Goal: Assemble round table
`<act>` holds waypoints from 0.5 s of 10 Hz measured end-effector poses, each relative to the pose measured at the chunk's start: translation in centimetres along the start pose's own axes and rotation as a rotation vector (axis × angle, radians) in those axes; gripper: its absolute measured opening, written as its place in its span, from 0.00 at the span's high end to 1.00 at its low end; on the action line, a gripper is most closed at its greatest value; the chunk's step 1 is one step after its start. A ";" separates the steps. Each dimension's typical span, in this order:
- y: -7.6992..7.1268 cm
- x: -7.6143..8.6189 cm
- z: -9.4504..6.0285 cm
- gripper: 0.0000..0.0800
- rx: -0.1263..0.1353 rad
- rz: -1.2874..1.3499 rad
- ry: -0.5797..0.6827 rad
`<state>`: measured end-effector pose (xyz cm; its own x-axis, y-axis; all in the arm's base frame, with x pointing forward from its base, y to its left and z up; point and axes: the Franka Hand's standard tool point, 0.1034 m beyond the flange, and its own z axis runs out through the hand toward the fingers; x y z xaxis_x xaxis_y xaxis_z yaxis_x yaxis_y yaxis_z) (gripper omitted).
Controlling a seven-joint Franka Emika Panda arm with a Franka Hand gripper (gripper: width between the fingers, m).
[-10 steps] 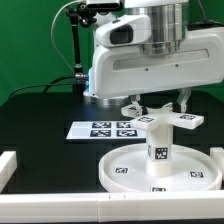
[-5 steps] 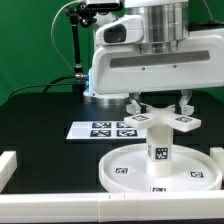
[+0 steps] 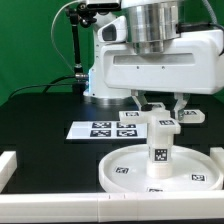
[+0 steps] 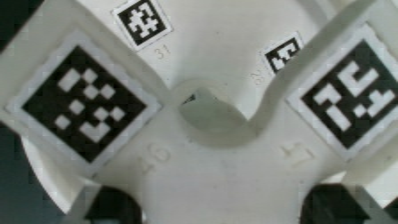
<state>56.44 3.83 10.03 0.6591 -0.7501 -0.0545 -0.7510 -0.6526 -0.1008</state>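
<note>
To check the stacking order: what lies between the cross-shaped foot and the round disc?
In the exterior view, the short upright leg stands between them: its base rests on the round disc, and the cross-shaped foot sits on its top under the gripper.

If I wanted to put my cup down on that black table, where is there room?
Bare black table lies on the exterior view's left, between the marker board, the white bar and the round disc. The exterior view's right is crowded: the leg, cross-shaped foot and gripper.
</note>
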 end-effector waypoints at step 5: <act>0.0 -0.2 -0.1 0.25 0.005 0.056 -0.001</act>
<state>56.28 3.96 10.15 0.6164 -0.7851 -0.0610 -0.7863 -0.6093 -0.1025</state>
